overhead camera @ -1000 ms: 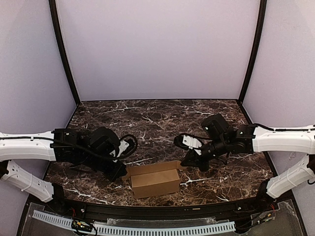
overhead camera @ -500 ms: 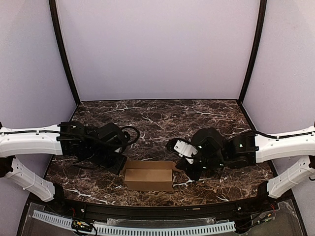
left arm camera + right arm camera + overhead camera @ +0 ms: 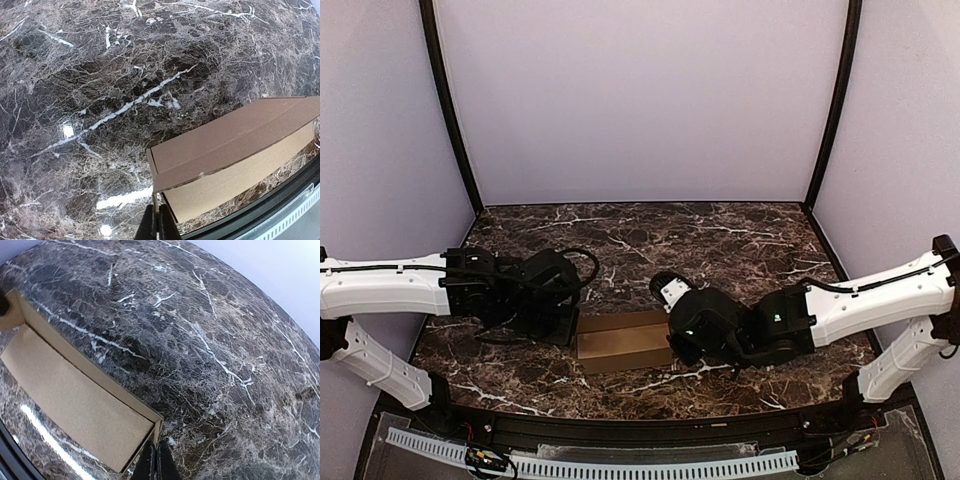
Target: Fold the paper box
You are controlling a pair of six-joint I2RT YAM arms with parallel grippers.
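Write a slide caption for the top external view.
The shut left gripper and shut right gripper sit at opposite ends of the paper box above the marble table.

paper box (image 3: 623, 340): tan carton held up off the table between my grippers, near the table's near edge, about midway between the left and right edges, long side running across.
my left gripper (image 3: 570, 333): low at the box's left end, right against it; my fingertips are hidden under my own wrist.
my right gripper (image 3: 673, 345): low at the box's right end, close against it.
my left arm (image 3: 380, 285): reaches in over the left edge.
my right arm (image 3: 880, 300): reaches in over the right edge.
table (image 3: 650, 235): dark marble, white veins.
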